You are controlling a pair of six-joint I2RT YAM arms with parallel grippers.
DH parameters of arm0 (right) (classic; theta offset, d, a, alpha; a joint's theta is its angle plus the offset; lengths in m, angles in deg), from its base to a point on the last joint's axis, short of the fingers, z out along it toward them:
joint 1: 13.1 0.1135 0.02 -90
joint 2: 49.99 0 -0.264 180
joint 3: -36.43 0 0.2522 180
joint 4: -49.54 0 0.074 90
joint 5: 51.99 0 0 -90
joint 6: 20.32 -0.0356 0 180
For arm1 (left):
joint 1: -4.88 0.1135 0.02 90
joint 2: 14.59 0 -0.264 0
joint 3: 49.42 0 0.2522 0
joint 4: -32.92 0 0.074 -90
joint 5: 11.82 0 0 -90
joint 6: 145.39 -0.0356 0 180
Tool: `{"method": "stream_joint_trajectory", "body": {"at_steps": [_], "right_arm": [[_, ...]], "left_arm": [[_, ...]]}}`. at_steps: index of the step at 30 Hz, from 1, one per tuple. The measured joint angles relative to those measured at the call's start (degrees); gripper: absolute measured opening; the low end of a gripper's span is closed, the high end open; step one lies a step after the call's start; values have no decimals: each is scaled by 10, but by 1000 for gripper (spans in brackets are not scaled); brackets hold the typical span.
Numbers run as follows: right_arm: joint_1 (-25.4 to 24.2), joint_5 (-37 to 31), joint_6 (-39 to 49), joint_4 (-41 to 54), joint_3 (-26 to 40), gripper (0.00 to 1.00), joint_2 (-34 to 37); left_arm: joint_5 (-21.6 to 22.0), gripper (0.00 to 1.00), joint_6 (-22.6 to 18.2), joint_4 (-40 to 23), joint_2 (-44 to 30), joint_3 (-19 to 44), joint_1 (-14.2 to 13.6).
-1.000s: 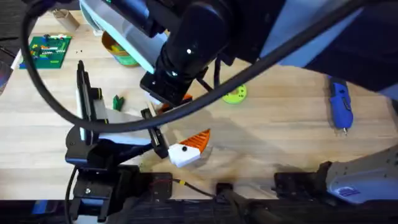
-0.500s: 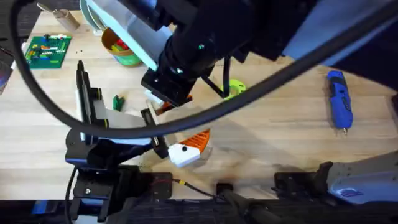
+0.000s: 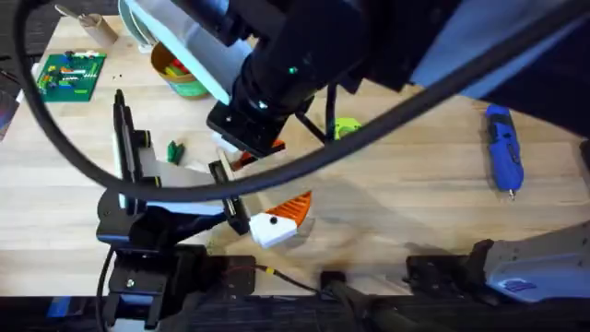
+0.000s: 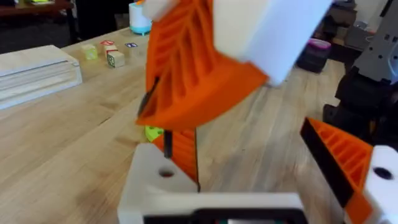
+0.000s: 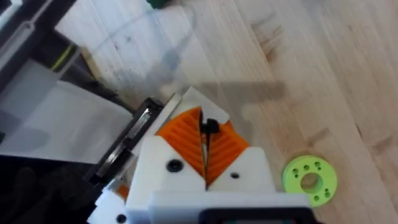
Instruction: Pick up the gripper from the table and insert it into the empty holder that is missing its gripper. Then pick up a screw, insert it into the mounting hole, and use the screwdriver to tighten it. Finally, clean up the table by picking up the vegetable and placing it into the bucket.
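Note:
My right gripper (image 5: 205, 140) is shut on a thin black screw (image 5: 209, 127), pinched between its orange pads. In the left wrist view that gripper (image 4: 186, 81) hangs right over the white holder (image 4: 155, 186), with the screw's shaft (image 4: 166, 144) pointing down at the mounting hole (image 4: 165, 173). The orange ribbed gripper (image 4: 185, 152) stands upright against the holder. My left gripper (image 3: 263, 189) is open, and its other orange finger (image 4: 348, 168) is well apart. On the table lie the blue screwdriver (image 3: 503, 152), the small green vegetable (image 3: 174, 150) and the bucket (image 3: 180, 78), which is partly hidden by my right arm.
A lime-green disc with holes (image 5: 310, 180) lies just beside the right gripper, half covered by the arm in the overhead view (image 3: 347, 128). A green circuit board (image 3: 72, 74) sits at the far left. My right arm (image 3: 304, 55) crosses the table's middle.
The right arm has shifted slightly to the right and now covers more of the lime disc. Over the last half second it hardly moved. The left arm stayed still.

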Motion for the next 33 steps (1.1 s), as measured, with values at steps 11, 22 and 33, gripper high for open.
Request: {"method": "stream_joint_trajectory", "body": {"at_steps": [11,22,33], "right_arm": [[0,0,2,1,0,6,13],[0,0,2,-3,-4,6,21],[0,4,2,-6,-18,6,21]], "left_arm": [[0,992,0,0,0,0,0],[0,993,0,0,0,0,0],[0,992,0,0,0,0,0]]}}
